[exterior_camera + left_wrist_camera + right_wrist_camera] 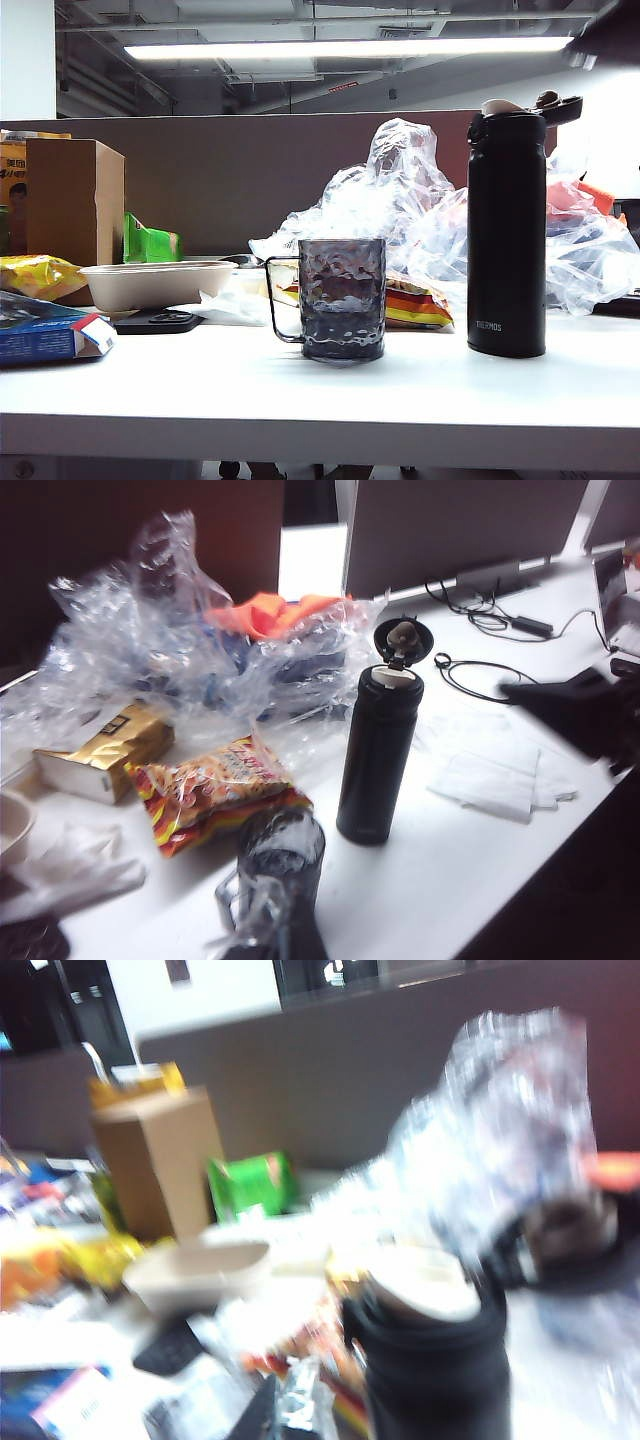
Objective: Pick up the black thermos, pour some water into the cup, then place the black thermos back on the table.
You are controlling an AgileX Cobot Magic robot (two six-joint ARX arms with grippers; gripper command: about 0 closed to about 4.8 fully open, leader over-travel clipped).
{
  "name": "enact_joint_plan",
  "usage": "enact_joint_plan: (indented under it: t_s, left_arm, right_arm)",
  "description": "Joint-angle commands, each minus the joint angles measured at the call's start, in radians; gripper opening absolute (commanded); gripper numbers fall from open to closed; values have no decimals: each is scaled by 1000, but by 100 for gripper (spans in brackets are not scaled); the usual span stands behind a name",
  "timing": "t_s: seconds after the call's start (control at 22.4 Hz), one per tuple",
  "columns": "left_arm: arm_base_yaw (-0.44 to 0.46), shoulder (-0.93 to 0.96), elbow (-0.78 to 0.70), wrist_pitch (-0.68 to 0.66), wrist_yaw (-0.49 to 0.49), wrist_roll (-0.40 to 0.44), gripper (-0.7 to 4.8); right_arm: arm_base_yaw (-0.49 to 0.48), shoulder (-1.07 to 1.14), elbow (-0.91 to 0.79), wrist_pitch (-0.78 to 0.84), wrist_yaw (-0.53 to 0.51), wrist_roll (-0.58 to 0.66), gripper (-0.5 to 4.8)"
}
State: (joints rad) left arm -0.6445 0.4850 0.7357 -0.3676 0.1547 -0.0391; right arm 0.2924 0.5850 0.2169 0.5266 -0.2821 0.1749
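Both my claws are clenched empty, off the counter (420, 390). The thermos (506, 235) looks heavy, smooth, slippery; I'd grip mid-body, below the open lid.

Left tool out of frame, shut, right tool in the top-right corner, shut

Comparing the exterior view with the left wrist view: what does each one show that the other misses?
Exterior only: cardboard box, green carton, blue box. The left gripper doesn't appear.

Left wrist only: black cables, white tissues, gold box. A blurred dark arm shows in both, jaws unreadable.

Both: black thermos upright, lid flipped open; the cup beside it; snack bag; crumpled plastic.
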Motion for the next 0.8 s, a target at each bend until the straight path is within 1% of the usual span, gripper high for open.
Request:
enact_joint_plan:
  t_s: [0.04,0.09,0.13,0.18,0.22,0.27,0.31,0.36,0.4,0.45,0.54,0.58,0.62,0.71,0.8]
  left_arm:
    - [-1,-143,-66,-136,5,-11,-5]
    - [-1,-180,-90,-132,8,-34,-5]
    - [-1,-237,-136,-115,6,-71,-5]
    - [-1,-295,-193,-83,6,-74,-6]
    - [-1,-315,-220,-64,6,-74,-5]
    - [-1,-348,-286,-17,12,-80,-5]
    - [-1,-359,-327,17,19,-95,-5]
    - [-1,-361,-393,82,22,-131,-5]
    - [-1,-362,-434,122,30,-156,-5]
    - [-2,-357,-500,194,35,-190,-5]
    - [-2,-357,-598,297,50,-208,-5]
    - [-2,-357,-620,314,49,-208,-5]
    - [-2,-357,-657,332,39,-208,-5]
    - [-2,-359,-692,335,21,-208,-5]
    - [-1,-359,-726,353,22,-201,-5]
  right_arm:
    - [3,-208,6,-216,-55,-46,-9]
    - [3,-259,6,-286,-49,-60,-8]
    - [1,-368,6,-426,-3,-79,-8]
    - [2,-455,6,-520,31,-78,-8]
    - [2,-505,5,-574,49,-78,-8]
    - [2,-582,3,-666,79,-79,-8]
    - [2,-580,0,-685,90,-78,-8]
    - [1,-575,-3,-734,79,-78,-8]
    - [2,-566,-12,-736,76,-78,-8]
    - [2,-567,-35,-730,41,-77,-8]
    - [3,-578,-75,-728,37,-78,-8]
    - [3,-582,-94,-716,51,-77,-8]
    - [2,-583,-124,-690,86,-77,-8]
    - [2,-583,-162,-669,132,-76,-8]
    - [1,-583,-193,-662,151,-77,-8]
